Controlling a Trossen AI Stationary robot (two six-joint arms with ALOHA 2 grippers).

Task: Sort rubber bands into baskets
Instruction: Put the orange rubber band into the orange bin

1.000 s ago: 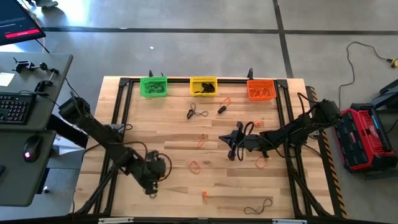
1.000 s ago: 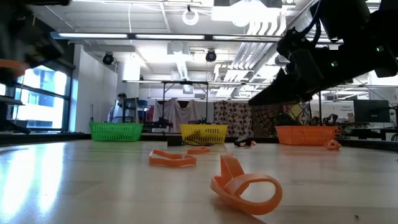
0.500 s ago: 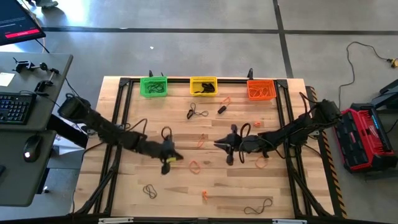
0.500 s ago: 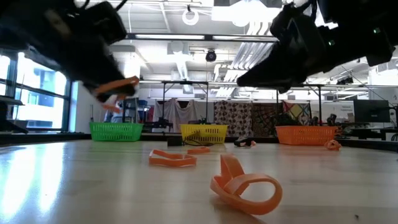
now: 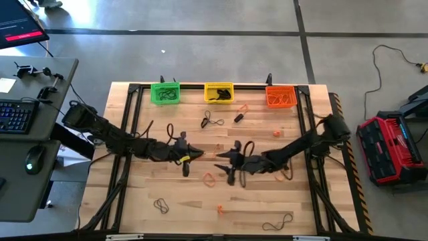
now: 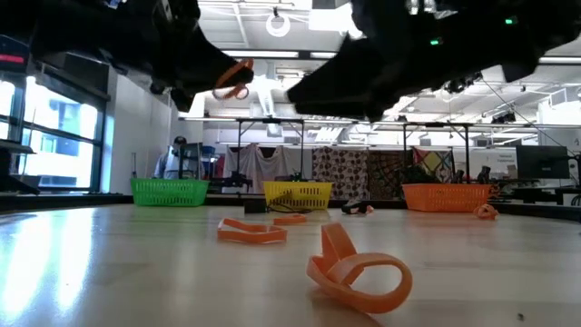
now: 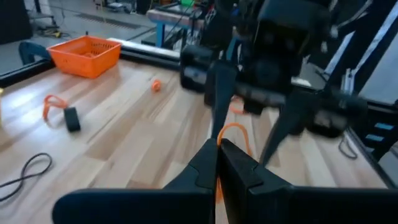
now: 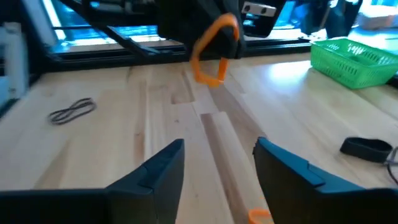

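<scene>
My left gripper is over the table's middle, shut on an orange rubber band, which also shows in the low view. My right gripper faces it from the table's right, open. The band hangs a little beyond its fingertips, and it touches nothing. Three baskets stand along the far edge: green, yellow, orange. Loose rubber bands lie flat on the wood: orange ones and black ones. My left gripper pinches the orange band between its two shut fingertips. The fingers lie about level and point toward the table's right. The band's free loop sticks out past the tips and droops, lifted clear of the table.
A black metal frame runs round the tabletop's edges. More bands lie near the orange basket and at the centre. In the low view one orange band lies close to the near edge.
My left gripper has swung from the near-left part of the table toward its middle, tipping from pointing down to about level and carrying the orange band up with it. My right gripper has moved toward the table's left and opened.
</scene>
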